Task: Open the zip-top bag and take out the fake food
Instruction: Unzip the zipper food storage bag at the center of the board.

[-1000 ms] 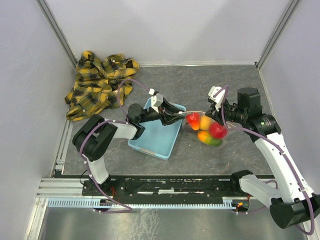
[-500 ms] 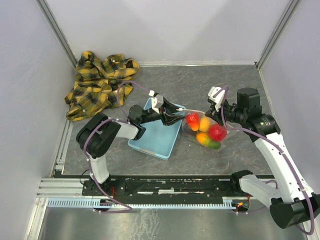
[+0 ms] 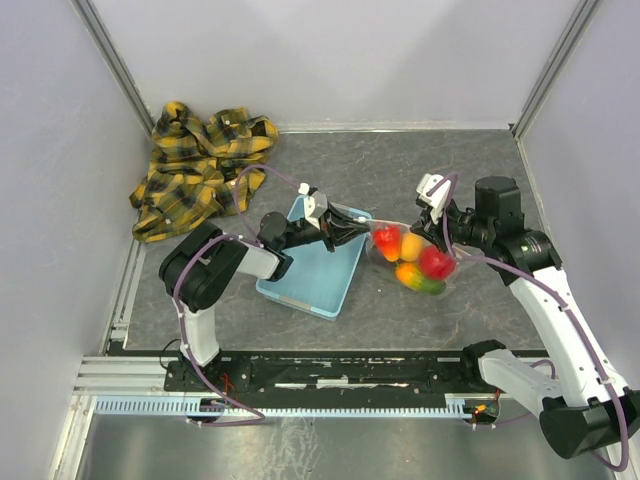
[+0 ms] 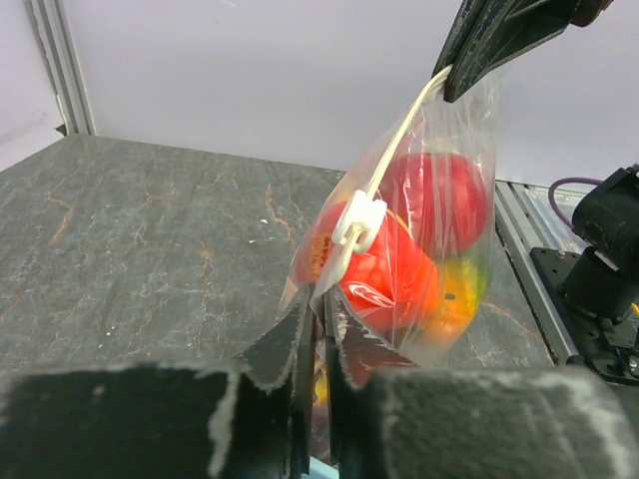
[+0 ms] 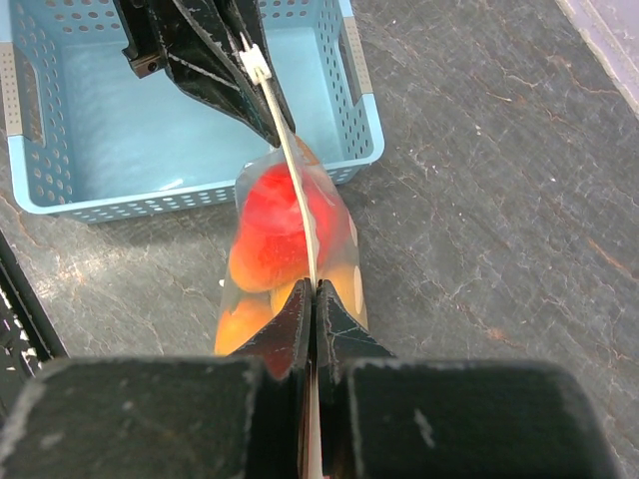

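Zip-top bag [image 3: 409,258]: strung by its white zip strip [image 4: 394,150] between the two grippers, over the grey tabletop [image 3: 400,180], just right of the light blue slotted basket [image 3: 300,285]. Left gripper [image 4: 321,311], reaching across the basket, pinched onto the strip's left end just below the white slider [image 4: 357,222], fingers almost together. Right gripper [image 5: 314,295] clamped tight near the strip's middle. Strip showing as one taut single line in the right wrist view.

Basket's right rim close on the bag's left side. Grey tabletop running on to the far and right walls. Yellow-and-black plaid cloth [image 3: 200,165] well apart, bunched in the far left corner.

Bag's lower corner cut off behind the left fingers in the left wrist view. Cannot tell whether its underside touches the table. White oval dots faint from above, clearer from the right wrist.

Fake food [image 5: 285,249] packed inside the bag: red, orange, yellow and green pieces, overlapping, too crowded to count.
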